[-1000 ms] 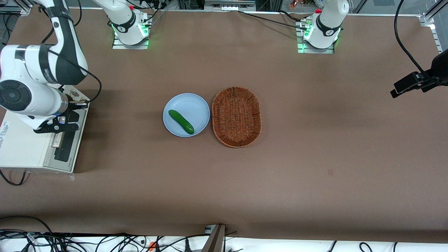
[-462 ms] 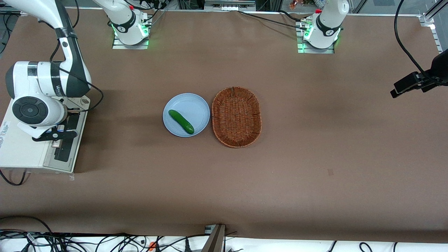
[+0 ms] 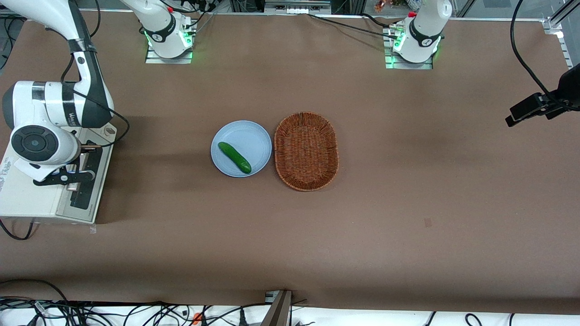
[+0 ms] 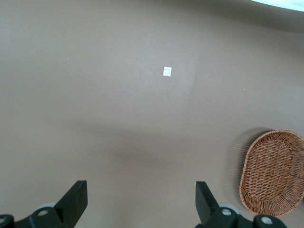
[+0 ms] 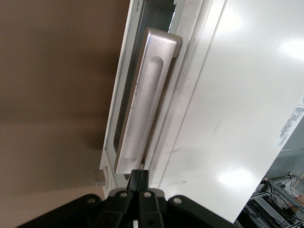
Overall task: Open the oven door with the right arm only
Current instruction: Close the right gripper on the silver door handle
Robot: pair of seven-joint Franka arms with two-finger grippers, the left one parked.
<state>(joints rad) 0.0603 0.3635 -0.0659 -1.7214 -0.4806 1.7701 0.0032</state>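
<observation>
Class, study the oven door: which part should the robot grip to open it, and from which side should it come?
Grip the silver bar handle on the oven door. It stands proud of the panel, so fingers likely fit around it. Come down from above, where the pincer, fingers together, hangs by the handle's end over the oven.

This is a robotics lab. A brown-covered table point(image 3: 408, 190) carries arm bases point(image 3: 168, 43) bolted to metal plates and glowing green. Beside the table's near edge, loose cables point(image 3: 136, 312) tangle on white flooring, and aluminium framing point(image 3: 559, 27) borders the table's corner by the parked arm.
</observation>
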